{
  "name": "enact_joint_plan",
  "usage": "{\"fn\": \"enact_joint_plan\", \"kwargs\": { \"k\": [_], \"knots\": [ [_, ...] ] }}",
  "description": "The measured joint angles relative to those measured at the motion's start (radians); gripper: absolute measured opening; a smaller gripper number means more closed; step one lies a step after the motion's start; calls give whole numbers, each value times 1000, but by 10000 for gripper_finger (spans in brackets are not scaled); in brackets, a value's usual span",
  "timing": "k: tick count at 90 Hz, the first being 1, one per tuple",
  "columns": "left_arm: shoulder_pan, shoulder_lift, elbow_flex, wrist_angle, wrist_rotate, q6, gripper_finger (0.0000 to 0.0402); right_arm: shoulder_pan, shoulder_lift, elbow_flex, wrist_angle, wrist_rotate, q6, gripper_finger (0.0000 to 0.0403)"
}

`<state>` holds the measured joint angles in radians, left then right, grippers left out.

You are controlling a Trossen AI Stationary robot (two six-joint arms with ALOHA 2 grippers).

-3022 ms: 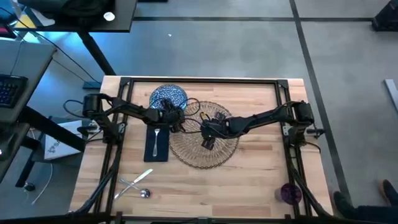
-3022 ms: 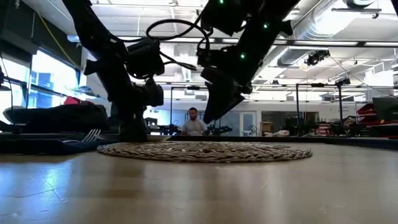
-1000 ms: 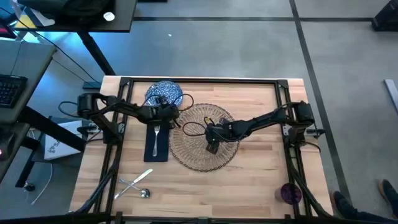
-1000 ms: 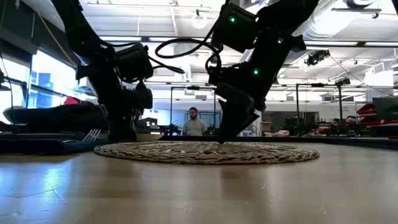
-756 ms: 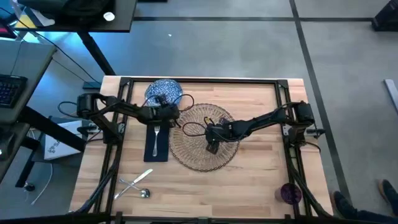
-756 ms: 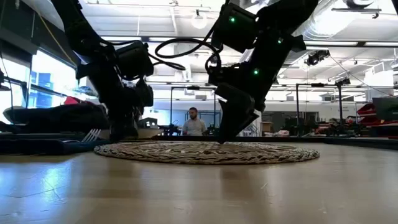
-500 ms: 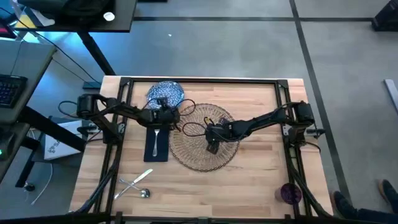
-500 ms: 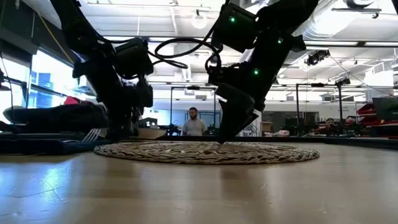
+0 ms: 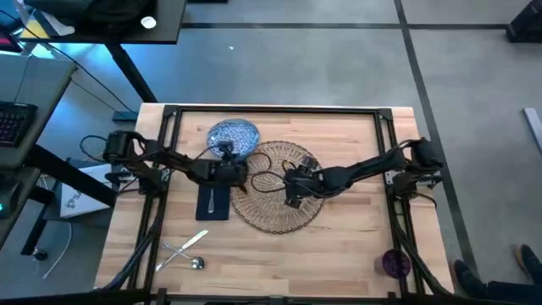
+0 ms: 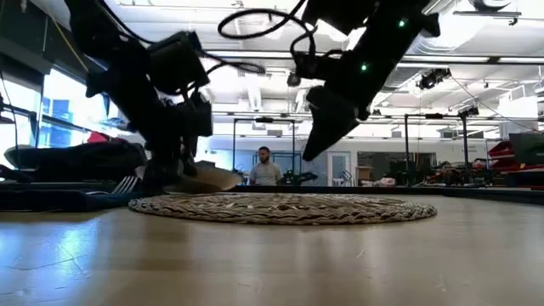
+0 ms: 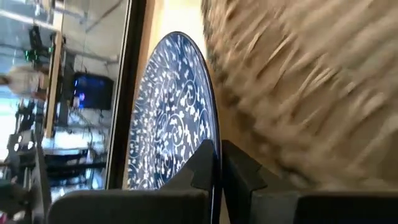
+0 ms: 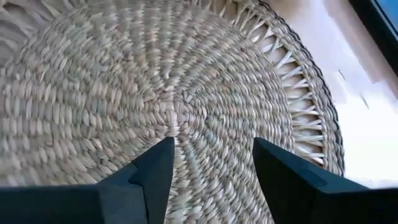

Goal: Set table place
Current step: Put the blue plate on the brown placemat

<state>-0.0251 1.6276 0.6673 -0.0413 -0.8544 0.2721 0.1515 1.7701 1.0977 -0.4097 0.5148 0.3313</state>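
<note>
On the table (image 9: 356, 246), frame centre in the high view, I see the wicker placemat (image 9: 269, 216) under my right gripper (image 9: 292, 196), fingers spread above its weave. My left gripper (image 9: 227, 163) pinches the blue plate (image 9: 234, 135) by its rim at the mat's upper left. My arms hide the napkin (image 9: 212, 206) partly and the fork partly.

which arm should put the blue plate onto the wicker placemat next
Probably the left: the left gripper is already shut on the rim of the blue plate, right beside the placemat. The right gripper hangs open above the mat, holding nothing.
</note>
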Motion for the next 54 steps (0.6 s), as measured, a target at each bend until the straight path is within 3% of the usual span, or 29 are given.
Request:
{"fn": "enact_joint_plan", "kwargs": {
  "k": [30, 36, 45, 54],
  "knots": [
    [-122, 0, 140, -46, -69, 21, 1, 47, -25, 0, -79, 77, -35, 190],
    [-148, 0, 151, -28, -7, -15, 1, 57, -26, 0, -97, 83, -36, 190],
    [-193, 0, 152, -14, 176, -46, 0, 68, -26, 0, -149, 137, -41, 190],
    [-242, 0, 152, 0, 194, -45, 0, 79, -34, 0, -203, 233, -40, 190]
  ]
}}
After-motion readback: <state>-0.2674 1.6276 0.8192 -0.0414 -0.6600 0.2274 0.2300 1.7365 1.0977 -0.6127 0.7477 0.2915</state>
